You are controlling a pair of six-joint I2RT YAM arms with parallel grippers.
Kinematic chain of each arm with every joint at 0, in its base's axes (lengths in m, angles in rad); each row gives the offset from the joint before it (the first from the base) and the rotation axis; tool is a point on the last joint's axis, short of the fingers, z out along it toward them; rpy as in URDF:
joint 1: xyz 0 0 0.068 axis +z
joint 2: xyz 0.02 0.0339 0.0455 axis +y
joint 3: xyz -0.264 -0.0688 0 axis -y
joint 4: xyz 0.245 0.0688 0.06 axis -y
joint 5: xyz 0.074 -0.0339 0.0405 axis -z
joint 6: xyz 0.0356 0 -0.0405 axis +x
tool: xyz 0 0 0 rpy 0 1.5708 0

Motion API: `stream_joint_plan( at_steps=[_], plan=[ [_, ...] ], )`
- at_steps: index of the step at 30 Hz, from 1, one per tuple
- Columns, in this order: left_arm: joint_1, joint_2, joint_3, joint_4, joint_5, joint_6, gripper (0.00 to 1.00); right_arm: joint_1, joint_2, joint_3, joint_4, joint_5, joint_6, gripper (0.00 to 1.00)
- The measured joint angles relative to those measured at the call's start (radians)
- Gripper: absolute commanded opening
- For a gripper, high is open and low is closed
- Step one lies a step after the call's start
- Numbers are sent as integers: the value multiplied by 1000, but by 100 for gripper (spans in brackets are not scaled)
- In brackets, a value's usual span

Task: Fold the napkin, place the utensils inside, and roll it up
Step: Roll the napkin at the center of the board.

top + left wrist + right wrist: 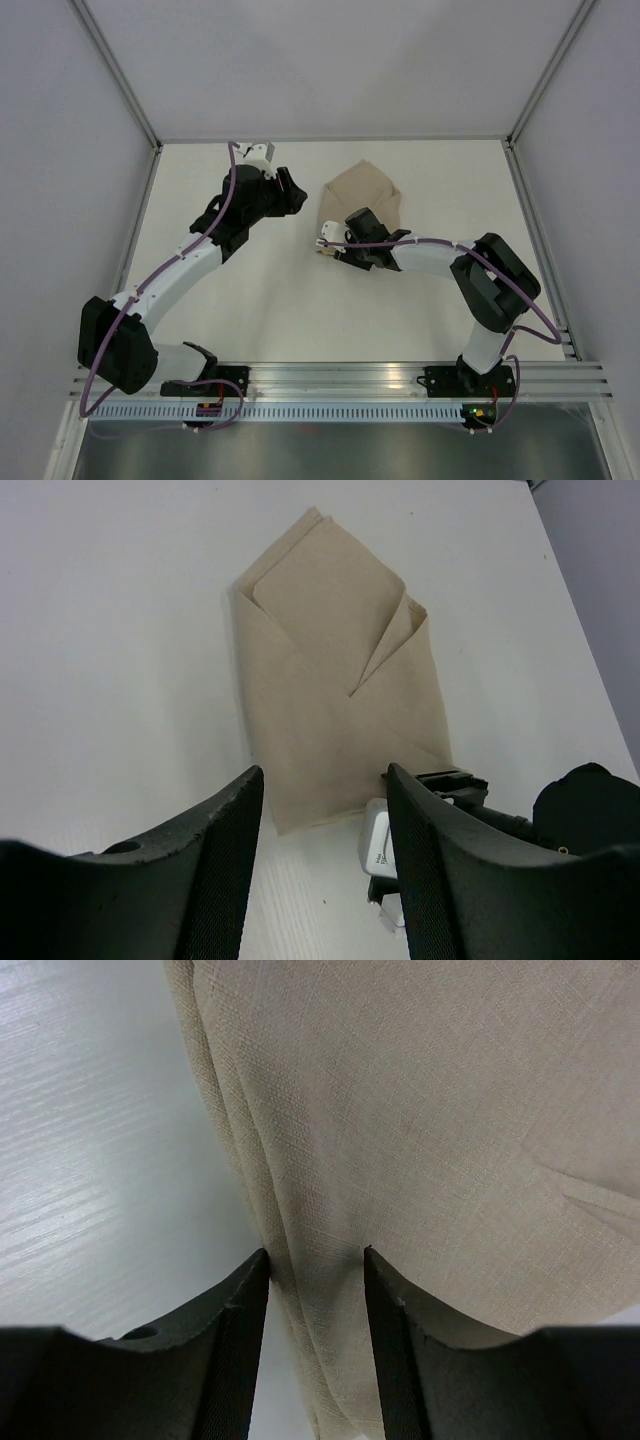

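Note:
The beige napkin (366, 190) lies folded into a pointed packet at the back middle of the table. It also shows in the left wrist view (340, 680) and fills the right wrist view (430, 1110). My right gripper (352, 222) sits at the napkin's near-left edge. Its jaws (316, 1255) are still part open around the thick folded edge, with cloth between them. My left gripper (297, 197) hangs open and empty (325, 780) just left of the napkin, apart from it. The fork is hidden.
The right arm's white wrist camera (375, 845) and black gripper body (450, 780) sit close in front of my left gripper. White walls with metal frame posts (150, 140) bound the table at the left, back and right.

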Motion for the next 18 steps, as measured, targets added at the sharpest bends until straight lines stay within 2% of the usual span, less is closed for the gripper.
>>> stream_joint_plan(
  at_steps=[9,18],
  plan=[
    [0,11,-18,18,26,6,58,0,7,-8,30,2,-13,42],
    [0,35,-29,47,45,9,59,0,20,-12,53,-1,-35,20]
  ],
)
